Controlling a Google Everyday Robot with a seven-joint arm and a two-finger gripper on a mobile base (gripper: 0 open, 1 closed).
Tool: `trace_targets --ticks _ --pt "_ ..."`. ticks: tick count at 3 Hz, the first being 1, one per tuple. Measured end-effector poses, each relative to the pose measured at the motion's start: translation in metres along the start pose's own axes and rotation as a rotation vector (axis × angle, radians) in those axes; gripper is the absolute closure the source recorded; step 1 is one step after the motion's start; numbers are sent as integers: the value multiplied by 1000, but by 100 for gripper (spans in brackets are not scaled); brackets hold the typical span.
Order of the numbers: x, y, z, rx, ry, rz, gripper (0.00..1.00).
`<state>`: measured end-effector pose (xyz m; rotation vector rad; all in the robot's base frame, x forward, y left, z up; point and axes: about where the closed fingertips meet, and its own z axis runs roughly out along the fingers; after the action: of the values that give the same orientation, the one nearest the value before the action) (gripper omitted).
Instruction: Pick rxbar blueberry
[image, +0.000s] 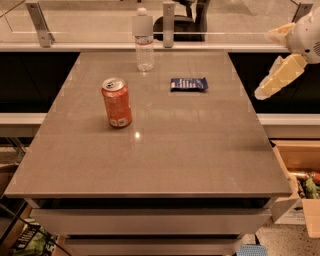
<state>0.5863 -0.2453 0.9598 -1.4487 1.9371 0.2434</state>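
Note:
The rxbar blueberry (188, 84) is a small flat dark navy wrapper with pale lettering, lying flat on the far right part of the grey table top (165, 150). My gripper (265, 65) hangs in the air at the right edge of the view, beyond the table's right side and well to the right of the bar. Its two pale yellow fingers (280, 75) are spread apart and hold nothing.
An orange soda can (116, 102) stands upright left of centre. A clear water bottle (144, 40) stands at the far edge, left of the bar. A glass rail with metal posts (169, 22) runs behind the table. An open cardboard box (300, 175) sits on the floor at right.

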Motion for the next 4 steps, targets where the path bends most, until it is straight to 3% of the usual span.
trace_targets --ticks 1,3,4 --pt "4 -9 20 -15 -54 26 0" --pt "5 -12 22 -11 -85 27 0" --pt "4 -26 35 -14 -162 15 0"
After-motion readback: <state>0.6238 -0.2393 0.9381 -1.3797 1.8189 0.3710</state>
